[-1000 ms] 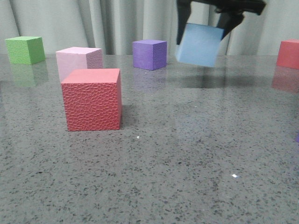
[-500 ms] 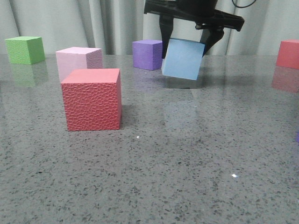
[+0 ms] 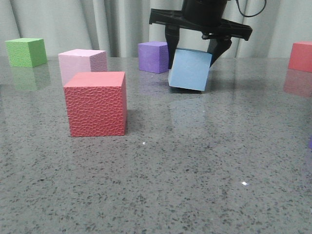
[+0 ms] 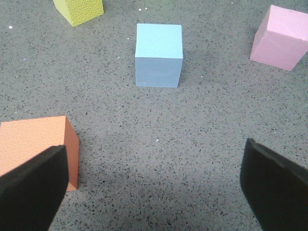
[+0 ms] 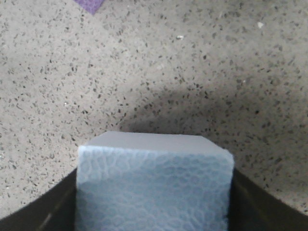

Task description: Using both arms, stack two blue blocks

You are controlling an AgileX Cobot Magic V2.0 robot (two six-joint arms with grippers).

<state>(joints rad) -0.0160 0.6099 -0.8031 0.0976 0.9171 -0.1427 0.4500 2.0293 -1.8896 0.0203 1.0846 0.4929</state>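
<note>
Toward the bench's [image 3: 195,161] far edge, your right gripper [image 3: 195,51] pinches a tilted blue block [image 3: 190,69]. Likely light, compressible foam: hold its flat sides. The left gripper [image 4: 154,185] is spread; the second blue block [image 4: 159,54] rests ahead of it.

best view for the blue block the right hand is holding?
Front view: it shows the whole held blue block, tilted, between the right hand's fingers, low over or on the table. Right wrist view shows only two close-up faces, cut off by the picture's edge. The blue block in the left wrist view is the other one, standing free.
</note>
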